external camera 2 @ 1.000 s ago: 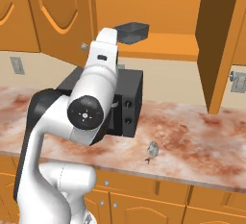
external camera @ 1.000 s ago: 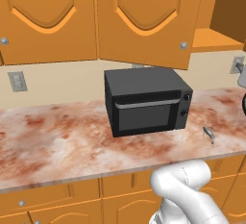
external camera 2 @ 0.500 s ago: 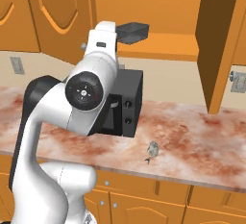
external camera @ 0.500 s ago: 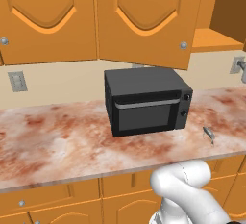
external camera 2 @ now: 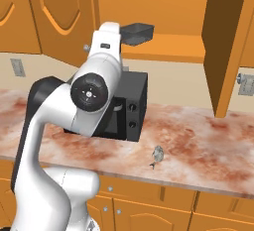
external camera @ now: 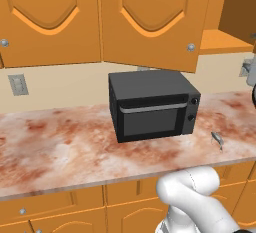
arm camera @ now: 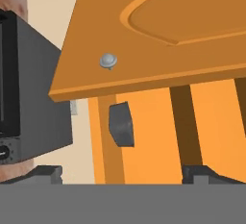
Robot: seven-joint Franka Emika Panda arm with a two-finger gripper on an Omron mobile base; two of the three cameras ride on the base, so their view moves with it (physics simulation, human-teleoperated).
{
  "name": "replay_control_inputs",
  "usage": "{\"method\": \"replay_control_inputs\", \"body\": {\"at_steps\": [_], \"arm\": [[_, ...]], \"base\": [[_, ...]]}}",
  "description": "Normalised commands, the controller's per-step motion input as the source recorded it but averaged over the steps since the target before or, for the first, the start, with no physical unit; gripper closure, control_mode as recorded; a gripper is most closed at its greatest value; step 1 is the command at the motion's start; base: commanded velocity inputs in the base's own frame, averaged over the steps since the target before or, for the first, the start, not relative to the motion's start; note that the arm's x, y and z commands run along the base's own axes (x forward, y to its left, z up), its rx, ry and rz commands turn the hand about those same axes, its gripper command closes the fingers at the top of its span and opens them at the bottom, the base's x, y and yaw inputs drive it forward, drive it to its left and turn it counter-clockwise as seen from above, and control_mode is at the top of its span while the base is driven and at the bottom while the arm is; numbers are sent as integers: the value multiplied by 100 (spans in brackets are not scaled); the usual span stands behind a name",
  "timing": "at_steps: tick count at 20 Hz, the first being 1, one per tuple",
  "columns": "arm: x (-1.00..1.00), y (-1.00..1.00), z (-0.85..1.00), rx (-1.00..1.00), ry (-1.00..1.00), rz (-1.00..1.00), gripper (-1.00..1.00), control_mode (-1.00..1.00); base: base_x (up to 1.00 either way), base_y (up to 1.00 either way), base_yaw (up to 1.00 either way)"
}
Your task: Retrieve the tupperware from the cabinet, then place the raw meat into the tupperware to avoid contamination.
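Observation:
On the open cabinet's shelf (external camera 2: 168,46) sits the tupperware (external camera 2: 138,32), a small dark grey container; the hand view shows it (arm camera: 121,124) ahead of me, inside the opening under a door. My gripper (arm camera: 124,177) is open, its fingertips (arm camera: 45,172) wide apart, empty and short of the container. The white arm (external camera 2: 89,92) reaches up in front of the microwave toward that shelf. The raw meat (external camera 2: 157,154), a small grey piece, lies on the counter to the right of the microwave (external camera: 216,138).
A black microwave (external camera: 152,104) stands on the marbled counter (external camera: 55,149). One cabinet door (external camera 2: 225,46) is swung open at the right. Another door with a round knob (arm camera: 108,61) hangs close above the hand. Drawer fronts (external camera 2: 149,200) run below the counter.
The arm's elbow has risen and turned a little toward the cabinet. The gripper stays open; tupperware and meat have not moved.

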Motion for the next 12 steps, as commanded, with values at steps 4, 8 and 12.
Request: {"method": "replay_control_inputs", "body": {"at_steps": [4, 8, 12], "arm": [[18, 10, -9, 2, -4, 1, -100, -100], [17, 5, -5, 1, -2, 3, -100, -100], [14, 2, -1, 0, -1, 3, -100, -100]], "base": [[0, 0, 0], [0, 0, 0], [0, 0, 0]]}}
